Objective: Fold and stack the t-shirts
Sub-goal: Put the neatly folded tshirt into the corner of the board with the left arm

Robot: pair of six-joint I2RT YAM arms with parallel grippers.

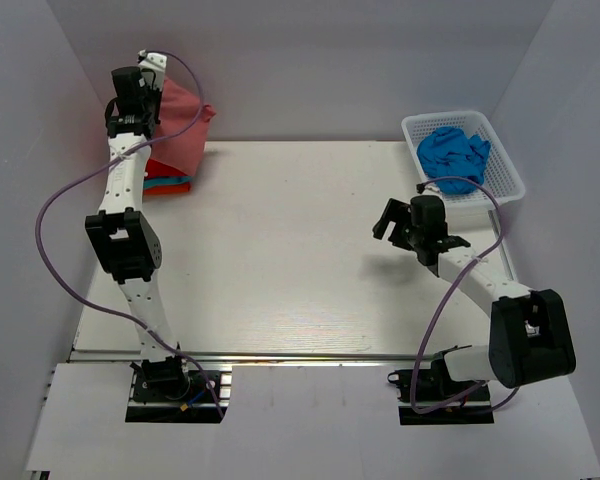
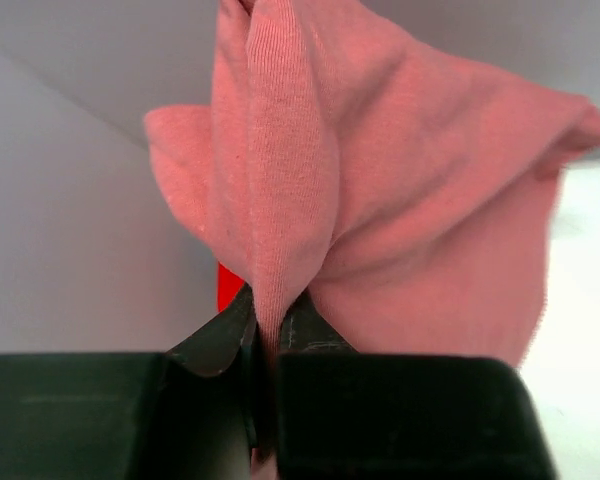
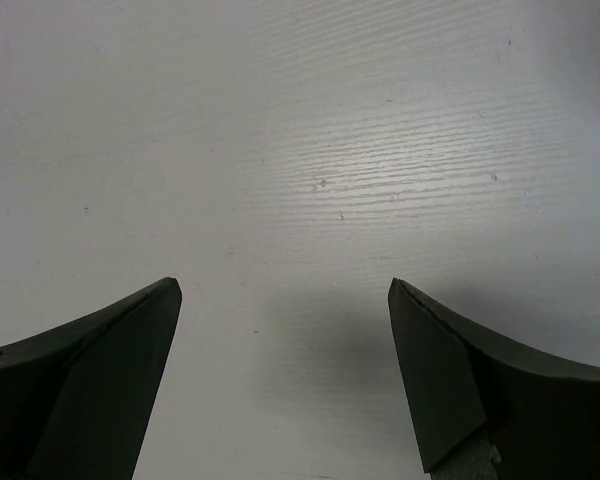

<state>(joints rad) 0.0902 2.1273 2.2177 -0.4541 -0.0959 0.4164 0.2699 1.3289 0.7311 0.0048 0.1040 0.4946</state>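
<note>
A rose shirt (image 1: pixel 183 125) is held pinched in the left claw (image 2: pixel 265 335) over the far left corner of the desk (image 1: pixel 280 250). The cloth is clamped between the closed fingers and bunched in soft folds, as shown by the left wrist camera. Beneath it, a stack (image 1: pixel 166 180) of red, turquoise and orange shirts is seen on the desk by the left wall; whether the rose shirt touches it cannot be told. The right claw (image 3: pixel 285 300) is held spread wide and empty over bare desk, right of centre. A blue shirt (image 1: pixel 455 155) is seen crumpled in a white basket (image 1: pixel 510 183) at the far right corner, just beyond the right arm.
</note>
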